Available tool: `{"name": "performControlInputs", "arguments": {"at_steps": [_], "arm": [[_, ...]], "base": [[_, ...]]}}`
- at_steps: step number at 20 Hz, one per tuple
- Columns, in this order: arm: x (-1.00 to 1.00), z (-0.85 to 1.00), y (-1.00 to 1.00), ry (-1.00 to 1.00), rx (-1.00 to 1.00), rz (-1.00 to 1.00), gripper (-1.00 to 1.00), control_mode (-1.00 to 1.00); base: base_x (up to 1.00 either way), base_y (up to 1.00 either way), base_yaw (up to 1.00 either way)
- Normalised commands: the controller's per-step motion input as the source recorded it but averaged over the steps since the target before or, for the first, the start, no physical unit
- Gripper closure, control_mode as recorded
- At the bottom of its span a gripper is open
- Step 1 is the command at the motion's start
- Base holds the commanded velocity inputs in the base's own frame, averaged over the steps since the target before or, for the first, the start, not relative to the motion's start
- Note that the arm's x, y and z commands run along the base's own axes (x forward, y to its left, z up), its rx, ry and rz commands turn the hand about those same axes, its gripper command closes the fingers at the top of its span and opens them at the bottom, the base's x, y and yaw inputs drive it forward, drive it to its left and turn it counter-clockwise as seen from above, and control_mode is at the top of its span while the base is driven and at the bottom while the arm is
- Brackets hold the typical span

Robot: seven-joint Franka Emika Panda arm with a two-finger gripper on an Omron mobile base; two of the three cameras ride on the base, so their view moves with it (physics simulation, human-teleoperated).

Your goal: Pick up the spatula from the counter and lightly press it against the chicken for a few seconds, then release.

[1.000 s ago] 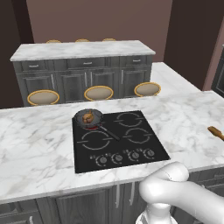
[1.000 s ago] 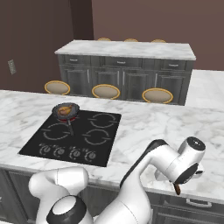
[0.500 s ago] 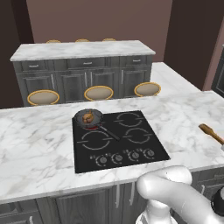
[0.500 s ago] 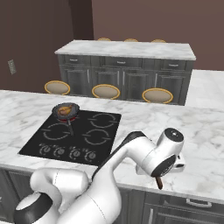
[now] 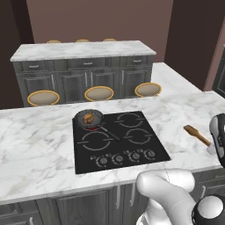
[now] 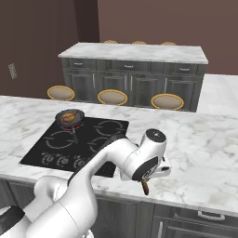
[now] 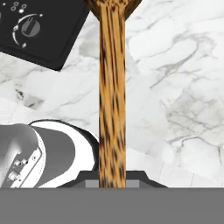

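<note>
Gripper (image 6: 148, 178) clamped on the spatula (image 7: 112, 87) — handle running straight out ahead of it — with the chicken (image 5: 88, 117) well apart, left across the cooktop (image 5: 132, 147).

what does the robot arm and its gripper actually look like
The arm is glossy white, built of thick rounded links with dark bands at the joints. A round grey cap sits on the wrist joint. The gripper is a small white block ending in dark finger tips. No cables or lettering can be made out.
</note>
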Motion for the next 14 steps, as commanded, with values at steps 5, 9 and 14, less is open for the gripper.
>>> {"name": "performControlInputs", "arguments": {"at_steps": [5,9,14], "arm": [[0.12,0.00,0.68,0.01,0.00,0.10,1.00,-1.00],[0.13,0.18,0.43,-0.02,-0.02,0.08,1.00,-1.00],[0.13,0.38,0.26,-0.07,-0.04,0.11,1.00,-1.00]], "base": [[0.00,0.00,0.00],[0.00,0.00,0.00],[0.00,0.00,0.00]]}}
